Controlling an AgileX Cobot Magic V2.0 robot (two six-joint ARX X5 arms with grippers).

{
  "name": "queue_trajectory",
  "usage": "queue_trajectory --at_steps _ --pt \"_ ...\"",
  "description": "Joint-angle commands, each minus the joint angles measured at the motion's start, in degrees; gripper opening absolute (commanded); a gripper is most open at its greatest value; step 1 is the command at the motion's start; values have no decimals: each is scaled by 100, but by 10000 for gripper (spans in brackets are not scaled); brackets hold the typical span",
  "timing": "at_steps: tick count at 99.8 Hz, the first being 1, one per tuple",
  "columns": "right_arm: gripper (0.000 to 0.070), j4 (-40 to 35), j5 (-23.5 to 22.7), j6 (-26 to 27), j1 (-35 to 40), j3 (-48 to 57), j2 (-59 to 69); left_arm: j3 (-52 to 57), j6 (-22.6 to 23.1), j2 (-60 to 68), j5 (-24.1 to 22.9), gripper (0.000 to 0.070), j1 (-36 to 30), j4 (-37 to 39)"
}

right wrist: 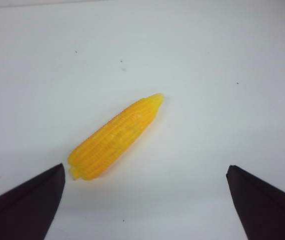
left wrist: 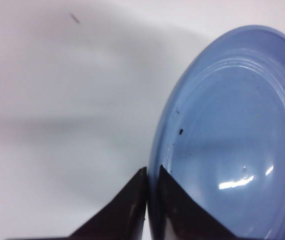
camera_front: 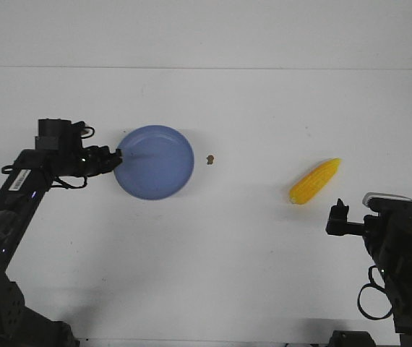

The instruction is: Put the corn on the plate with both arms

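Note:
The periwinkle-blue plate is held up above the white table left of centre. My left gripper is shut on the plate's left rim; in the left wrist view its gripper pinches the rim of the plate, one finger on each side. The yellow corn lies on the table at the right, its tip pointing away to the right. My right gripper is open and empty just in front of the corn. In the right wrist view the corn lies beyond the wide-open gripper, nearer one finger.
A small brown speck lies on the table just right of the plate. The table's far edge meets the wall behind. The right arm's base stands at the front right, the left arm's base at the front left.

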Motion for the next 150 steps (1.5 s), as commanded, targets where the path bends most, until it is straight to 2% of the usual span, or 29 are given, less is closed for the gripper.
queue_trajectory --at_steps 1,25,38,54,83,92,111,117,128,133,139,150 --pt "680 59 13 44 4 81 24 -166 -2 -81 83 5 -258 59" --pt "680 59 13 44 4 81 24 -1132 -55 -168 199 5 -1346 629" --pt "680 57 13 44 4 81 24 -1624 -120 -168 199 5 -1727 979" --pt "680 57 13 44 4 81 24 -2057 -166 -168 199 5 -1908 1287" --pt "680 57 13 44 4 81 24 -2133 -162 -166 98 27 -1926 1340" --pt "680 55 13 44 4 81 24 -2133 -164 -166 44 112 -1926 1325" --pt "680 55 13 44 4 81 24 -2133 -162 -166 26 165 -1926 1311" --pt "680 55 13 44 4 81 24 -2133 -162 -166 26 278 -1926 1322" --pt "680 55 13 44 4 81 24 -2133 -162 -168 26 552 -1926 1366" --pt "680 55 13 44 4 81 24 -2133 -149 -177 26 635 -1926 1405" --pt "680 57 13 44 4 81 24 -2133 -131 -210 26 700 -1926 1486" --pt "680 55 11 42 4 81 24 -2131 11 -426 24 700 -1862 1683"
